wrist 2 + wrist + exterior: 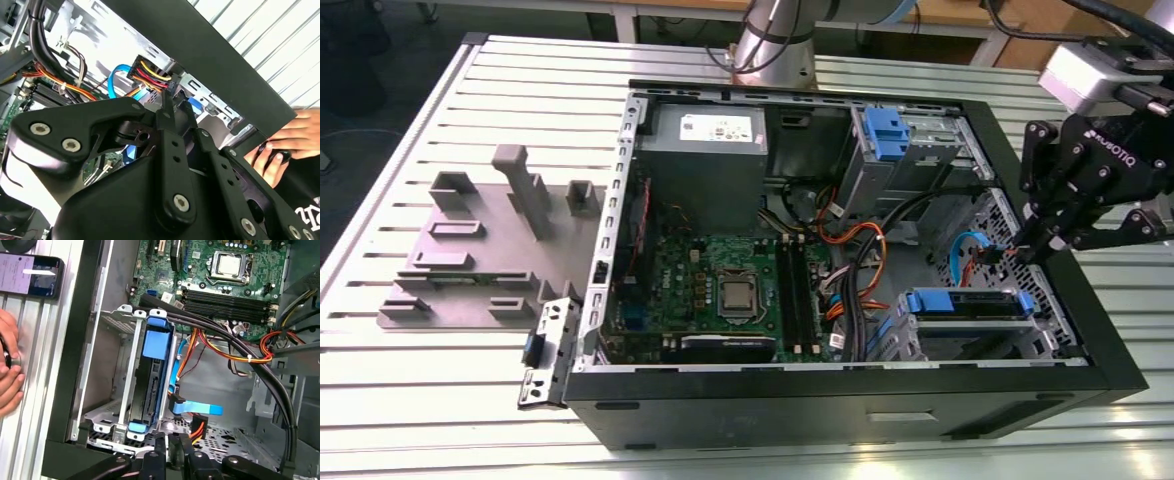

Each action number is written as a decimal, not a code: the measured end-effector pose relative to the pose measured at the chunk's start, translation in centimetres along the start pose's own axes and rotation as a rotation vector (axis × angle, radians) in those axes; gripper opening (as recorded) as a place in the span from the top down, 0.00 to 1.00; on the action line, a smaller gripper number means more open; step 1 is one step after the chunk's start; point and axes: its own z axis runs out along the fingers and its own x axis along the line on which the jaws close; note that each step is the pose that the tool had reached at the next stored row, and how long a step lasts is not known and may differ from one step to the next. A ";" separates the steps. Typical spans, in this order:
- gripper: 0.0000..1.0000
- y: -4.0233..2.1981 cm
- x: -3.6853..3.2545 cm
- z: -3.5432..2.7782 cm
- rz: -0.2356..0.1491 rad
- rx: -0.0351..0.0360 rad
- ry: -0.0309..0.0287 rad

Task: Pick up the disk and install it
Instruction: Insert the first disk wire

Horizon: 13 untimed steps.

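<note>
The disk (152,347), a drive in a blue plastic carrier, sits slotted in the metal drive cage (117,390) in the corner of the open computer case; in the exterior view the disk (967,300) lies at the case's lower right. My black gripper (1030,250) hangs over the case's right side, just beyond the cage. Its fingers (167,107) are part open, and their tips reach the power connector (150,75) with yellow, red and black wires. I see the connector clamped between them. In the first wrist view the gripper (172,447) hovers past the carrier's end, near a blue flat cable (200,409).
The motherboard (720,285) fills the case floor, crossed by black and orange cable bundles (240,352). A second blue carrier (883,135) stands at the upper bay. A person's hand (9,377) and a phone (32,282) rest on the slatted table beside the case. Grey fixtures (494,230) stand at the exterior view's left.
</note>
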 end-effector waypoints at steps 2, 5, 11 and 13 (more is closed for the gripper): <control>0.75 -0.03 -0.25 0.00 -0.005 0.0005 0.0004; 0.75 -0.08 -0.47 0.08 -0.010 0.0008 0.0015; 0.75 -0.10 -0.56 0.35 -0.010 -0.0029 0.0244; 0.75 -0.10 -0.58 0.42 -0.010 -0.0047 0.0350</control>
